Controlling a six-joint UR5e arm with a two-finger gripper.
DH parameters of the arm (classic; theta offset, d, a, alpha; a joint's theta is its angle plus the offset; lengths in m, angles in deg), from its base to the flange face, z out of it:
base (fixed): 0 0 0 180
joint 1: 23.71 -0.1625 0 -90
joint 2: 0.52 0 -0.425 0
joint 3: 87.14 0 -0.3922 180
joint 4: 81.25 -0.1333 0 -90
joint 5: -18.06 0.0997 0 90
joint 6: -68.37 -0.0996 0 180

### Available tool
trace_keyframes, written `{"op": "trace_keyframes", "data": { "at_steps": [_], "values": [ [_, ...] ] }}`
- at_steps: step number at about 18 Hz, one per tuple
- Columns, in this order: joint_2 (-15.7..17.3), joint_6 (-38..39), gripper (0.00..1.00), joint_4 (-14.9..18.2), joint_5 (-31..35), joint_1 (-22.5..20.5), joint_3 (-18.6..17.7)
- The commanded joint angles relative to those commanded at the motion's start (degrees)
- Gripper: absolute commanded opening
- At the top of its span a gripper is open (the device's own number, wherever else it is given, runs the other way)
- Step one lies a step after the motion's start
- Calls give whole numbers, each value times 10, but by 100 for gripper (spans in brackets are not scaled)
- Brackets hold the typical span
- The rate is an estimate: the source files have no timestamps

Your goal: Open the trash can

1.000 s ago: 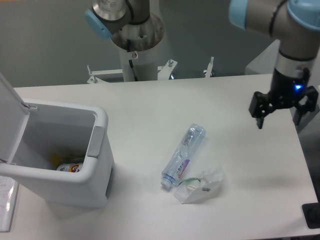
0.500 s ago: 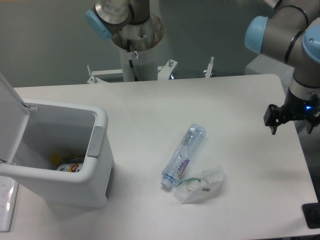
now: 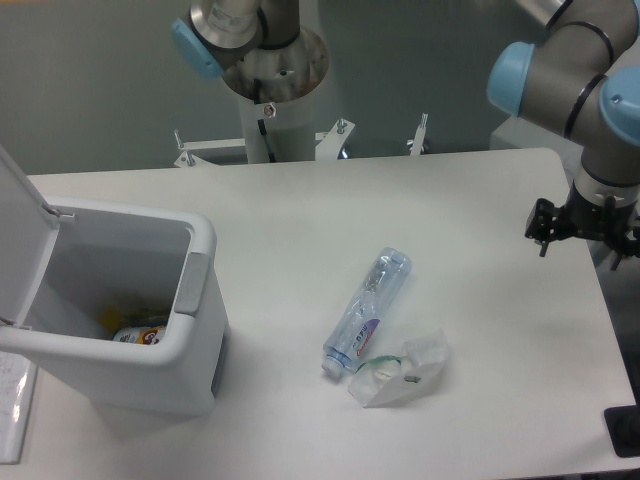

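Note:
The white trash can (image 3: pixel 190 345) stands at the left of the table with its lid (image 3: pixel 18 235) swung up and back, so the inside shows. Some rubbish (image 3: pixel 135 332) lies at its bottom, and a grey push tab (image 3: pixel 192 283) sits on its right rim. My gripper (image 3: pixel 585 235) hangs at the far right edge of the table, far from the can. Its dark fingers (image 3: pixel 541 222) stand apart with nothing between them, and the right one is partly cut off by the frame edge.
A clear plastic bottle (image 3: pixel 367 310) lies on its side mid-table, with a crumpled clear wrapper (image 3: pixel 400 372) just below it. The arm's base column (image 3: pixel 268 90) stands at the back. A paper sheet (image 3: pixel 12 405) lies at the front left corner.
The gripper moved right and slightly down a second ago, then came down further at the table's right edge. The trash can, bottle and wrapper have not moved.

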Motion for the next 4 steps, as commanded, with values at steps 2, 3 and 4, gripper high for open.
{"op": "trace_keyframes", "data": {
  "at_steps": [2, 3, 4],
  "values": [
    [0, -1, 100, 0, 0, -1, 0],
    [0, -1, 100, 0, 0, -2, 0],
    [0, -1, 100, 0, 0, -3, 0]
  ]
}}
